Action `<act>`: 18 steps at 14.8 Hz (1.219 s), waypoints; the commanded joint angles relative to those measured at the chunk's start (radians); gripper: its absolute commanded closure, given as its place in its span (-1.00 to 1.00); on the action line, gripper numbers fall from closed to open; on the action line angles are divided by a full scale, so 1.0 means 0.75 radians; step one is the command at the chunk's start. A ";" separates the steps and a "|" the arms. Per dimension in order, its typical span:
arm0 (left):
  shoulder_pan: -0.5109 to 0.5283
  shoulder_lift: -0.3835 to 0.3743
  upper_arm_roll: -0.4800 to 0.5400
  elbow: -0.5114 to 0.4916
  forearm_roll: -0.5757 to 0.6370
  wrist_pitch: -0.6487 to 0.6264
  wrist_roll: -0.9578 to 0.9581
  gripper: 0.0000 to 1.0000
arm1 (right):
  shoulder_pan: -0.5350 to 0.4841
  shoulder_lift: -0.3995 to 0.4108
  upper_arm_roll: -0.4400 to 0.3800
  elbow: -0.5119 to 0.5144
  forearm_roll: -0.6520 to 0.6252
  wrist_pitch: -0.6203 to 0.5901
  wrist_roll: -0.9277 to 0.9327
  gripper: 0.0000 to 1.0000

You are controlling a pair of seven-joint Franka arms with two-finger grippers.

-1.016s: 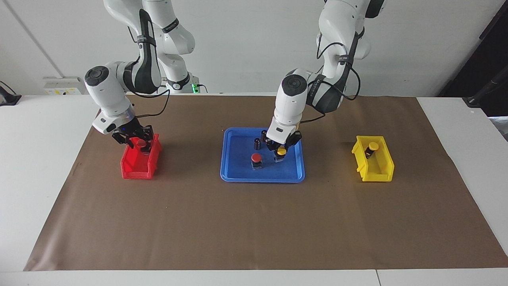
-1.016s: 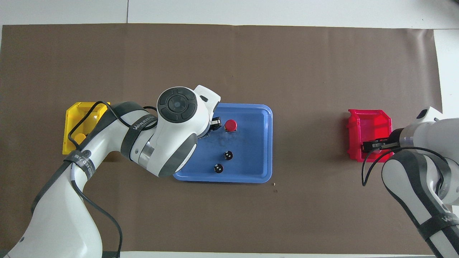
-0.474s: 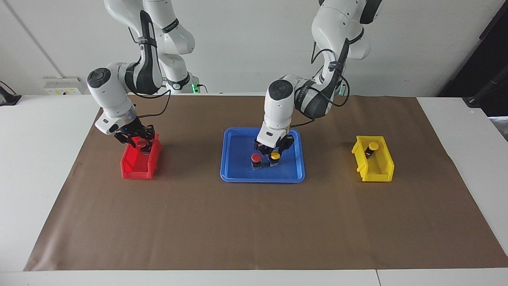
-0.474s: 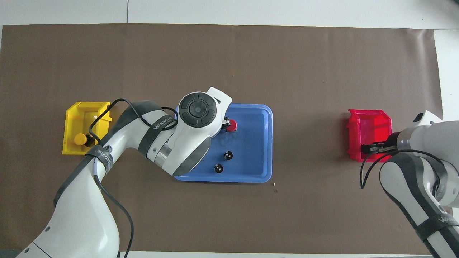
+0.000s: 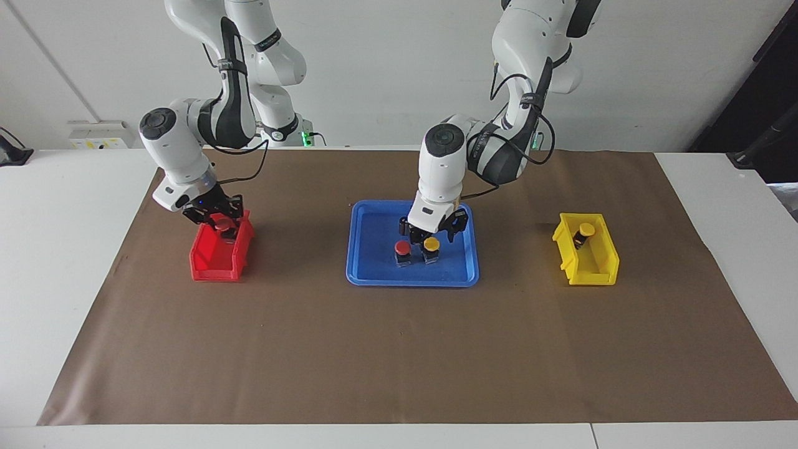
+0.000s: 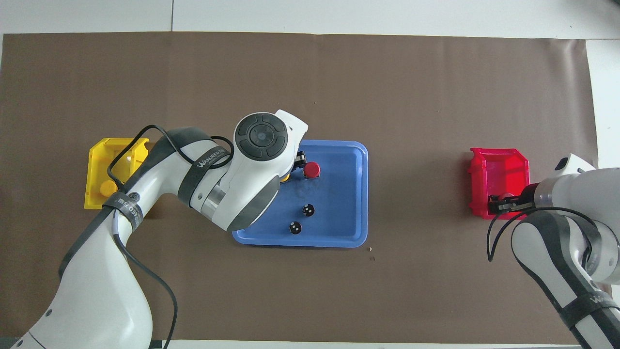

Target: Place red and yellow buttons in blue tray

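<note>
Left pincer [image 5: 431, 229] hangs jaws-down over the blue tray [image 5: 374, 277], its fingers spread apart and gripping nothing, directly above a yellow button [image 5: 431, 243] that stands upright on the tray floor. The left arm bends at the elbow and drops steeply from its wrist into the tray. The right arm slants down to the red bin [image 5: 215, 265], where the right pincer [image 5: 215, 219] sits at the bin's rim nearest the robots, around a second red button [image 5: 220, 222]; whether it grips that button cannot be told.

Read on the overhead view, the tray lies mid-surface, with the red bin at its 3 o'clock and the yellow bin [image 5: 589, 274] at its 9 o'clock. Inside the tray, a red button [image 5: 403, 248] stands toward 12 o'clock, just beside the yellow one at its 9 o'clock. Two dark cylinders [image 6: 308, 210] [image 6: 295, 227] stand toward 6 o'clock. The yellow bin holds a second yellow button [image 5: 585, 229].
</note>
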 commanded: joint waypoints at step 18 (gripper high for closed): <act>0.898 -0.586 0.005 -0.663 -0.102 0.090 1.299 -0.65 | 0.745 0.474 0.037 0.844 0.025 -0.208 1.169 0.54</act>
